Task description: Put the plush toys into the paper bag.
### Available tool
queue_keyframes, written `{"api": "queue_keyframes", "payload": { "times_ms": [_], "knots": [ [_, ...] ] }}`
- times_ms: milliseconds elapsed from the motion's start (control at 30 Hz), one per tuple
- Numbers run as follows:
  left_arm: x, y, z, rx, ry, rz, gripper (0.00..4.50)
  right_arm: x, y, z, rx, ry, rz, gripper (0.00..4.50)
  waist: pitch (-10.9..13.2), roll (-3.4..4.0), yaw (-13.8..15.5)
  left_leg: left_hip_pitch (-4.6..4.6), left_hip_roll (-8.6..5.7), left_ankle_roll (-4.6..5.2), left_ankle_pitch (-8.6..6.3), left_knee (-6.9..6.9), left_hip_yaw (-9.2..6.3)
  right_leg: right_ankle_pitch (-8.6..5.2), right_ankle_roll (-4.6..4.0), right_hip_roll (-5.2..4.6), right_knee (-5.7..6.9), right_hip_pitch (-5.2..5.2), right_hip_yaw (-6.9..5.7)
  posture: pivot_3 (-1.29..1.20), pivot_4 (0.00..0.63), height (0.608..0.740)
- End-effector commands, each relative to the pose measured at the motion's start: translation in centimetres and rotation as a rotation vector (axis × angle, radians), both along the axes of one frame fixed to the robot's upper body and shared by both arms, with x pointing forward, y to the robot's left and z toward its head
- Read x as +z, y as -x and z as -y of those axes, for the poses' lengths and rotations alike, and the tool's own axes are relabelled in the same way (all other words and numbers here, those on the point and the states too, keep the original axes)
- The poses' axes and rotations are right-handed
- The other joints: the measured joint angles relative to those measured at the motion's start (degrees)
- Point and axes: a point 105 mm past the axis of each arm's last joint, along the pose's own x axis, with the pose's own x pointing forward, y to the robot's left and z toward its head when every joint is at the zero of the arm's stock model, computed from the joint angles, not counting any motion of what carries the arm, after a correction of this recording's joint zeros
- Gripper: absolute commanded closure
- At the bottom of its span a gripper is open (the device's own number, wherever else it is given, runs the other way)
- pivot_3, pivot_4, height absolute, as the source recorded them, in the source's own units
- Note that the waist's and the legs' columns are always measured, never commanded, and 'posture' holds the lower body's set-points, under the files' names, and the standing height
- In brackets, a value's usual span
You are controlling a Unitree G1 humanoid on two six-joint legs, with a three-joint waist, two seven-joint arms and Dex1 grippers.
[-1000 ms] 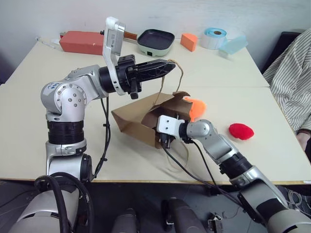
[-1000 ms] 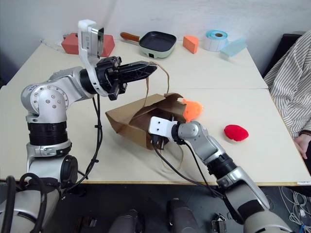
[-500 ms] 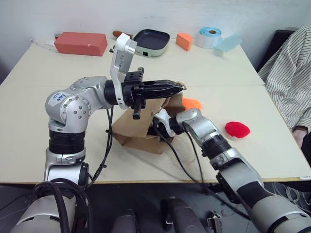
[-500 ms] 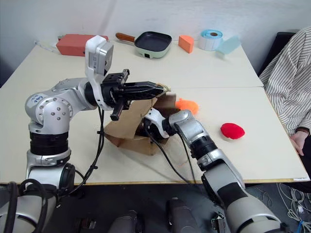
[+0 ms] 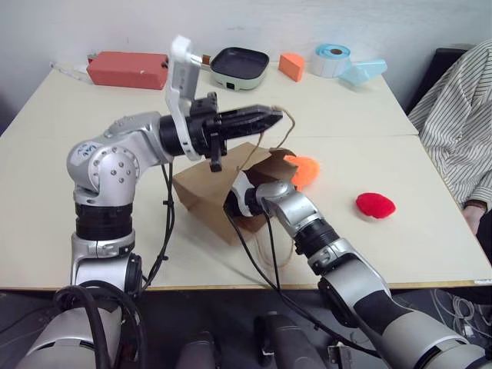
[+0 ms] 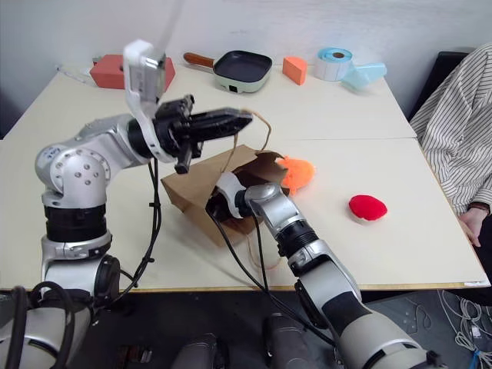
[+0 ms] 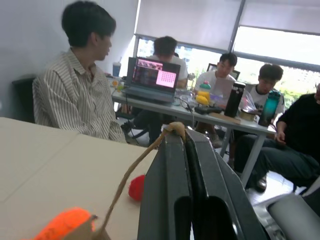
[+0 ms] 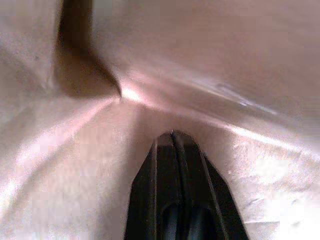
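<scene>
Nearest to me, my right gripper [image 8: 172, 137] is pushed into the mouth of the paper bag [image 5: 206, 188], its two fingers pressed together with nothing between them, brown paper on every side in the wrist view. The bag lies on its side at the middle of the table [image 5: 69, 238], mouth toward three o'clock. The orange plush toy [image 5: 305, 171] sits just outside that mouth, touching the bag's rim at its two o'clock side. The red plush toy [image 5: 375, 205] rests on the table well apart from the bag, at three o'clock. Above the bag, my left gripper [image 5: 273, 115] is pinched tight on a cord handle [image 5: 289, 134] and holds it lifted. A person [image 5: 461, 115] in a striped shirt sits at the table's three o'clock edge. At twelve o'clock, far back, stand a red box [image 5: 127, 68], a pan [image 5: 242, 65], an orange wedge [image 5: 290, 65] and a tape roll [image 5: 333, 58].
</scene>
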Motion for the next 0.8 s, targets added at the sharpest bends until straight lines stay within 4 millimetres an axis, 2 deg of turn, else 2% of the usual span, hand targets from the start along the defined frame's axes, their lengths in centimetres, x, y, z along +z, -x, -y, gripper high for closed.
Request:
{"api": "queue_keyframes", "payload": {
  "times_ms": [33,100,167,300,367,433,600,633,800],
  "knots": [
    [2.0,0.2,-0.6,0.007,0.052,0.063,4.50,-3.2,-0.6,2.5,-0.036,0.175,0.058,4.48,-0.04,0.07,0.00,0.00,-0.01,0.00,0.00,0.00,0.00,0.00,0.00,-0.01,0.01,0.01,0.00,0.00,0.150,0.740],
    [2.1,0.2,-0.6,0.007,0.051,0.062,4.50,-3.1,-0.8,2.7,-0.023,0.199,0.098,4.48,-0.05,0.07,0.00,0.02,-0.02,0.00,0.00,0.00,-0.01,0.00,0.00,-0.02,0.01,0.02,0.00,0.00,0.150,0.740],
    [1.6,0.5,-0.4,-0.008,0.042,0.056,4.50,-2.1,-1.2,2.3,-0.043,0.141,0.088,4.48,-0.05,0.07,0.01,0.02,-0.02,0.00,0.00,0.00,-0.02,0.00,0.00,-0.03,0.01,0.03,-0.01,0.00,0.150,0.740],
    [0.4,1.0,0.3,-0.039,0.008,0.049,4.50,1.2,-1.1,0.4,-0.087,-0.142,-0.110,4.48,-0.04,0.07,0.01,0.00,-0.01,0.00,0.00,0.00,-0.04,0.00,0.00,-0.03,0.01,0.03,-0.04,0.00,0.150,0.740],
    [0.0,1.1,0.5,-0.040,0.008,0.041,4.50,3.3,-1.2,-0.5,-0.124,-0.330,-0.282,4.48,-0.03,0.09,-0.08,-0.03,0.00,0.00,0.00,0.00,-0.06,0.00,0.00,-0.03,0.01,0.01,-0.05,0.00,0.150,0.740],
    [0.0,0.9,0.4,-0.032,0.017,0.035,4.50,4.0,-1.0,-1.1,-0.155,-0.442,-0.438,4.48,-0.02,0.10,-0.14,-0.09,0.01,0.00,0.00,-0.01,-0.07,0.00,0.00,-0.03,0.01,-0.05,-0.07,0.00,0.150,0.740],
    [-0.2,-0.1,-0.5,0.031,0.014,0.031,4.50,2.3,-0.1,-1.6,-0.173,-0.420,-0.534,4.48,-0.03,0.10,-0.17,-0.09,0.03,-0.03,0.02,-0.10,-0.08,0.00,0.00,-0.02,-0.02,-0.08,-0.09,0.00,0.150,0.740],
    [-0.2,-0.2,-0.8,0.044,0.016,0.030,4.50,1.6,0.1,-1.5,-0.168,-0.373,-0.504,4.48,-0.02,0.10,-0.15,-0.10,0.02,-0.03,0.02,-0.10,-0.08,0.00,0.00,-0.02,-0.04,-0.08,-0.08,0.00,0.150,0.740],
    [0.9,-0.7,-2.3,0.094,0.043,0.035,4.50,-2.6,0.6,-0.2,-0.075,0.023,-0.133,4.48,-0.03,0.10,-0.16,-0.08,-0.01,-0.03,0.01,-0.10,-0.09,0.00,0.00,-0.03,-0.08,-0.05,-0.06,0.00,0.150,0.740]
  ]
}}
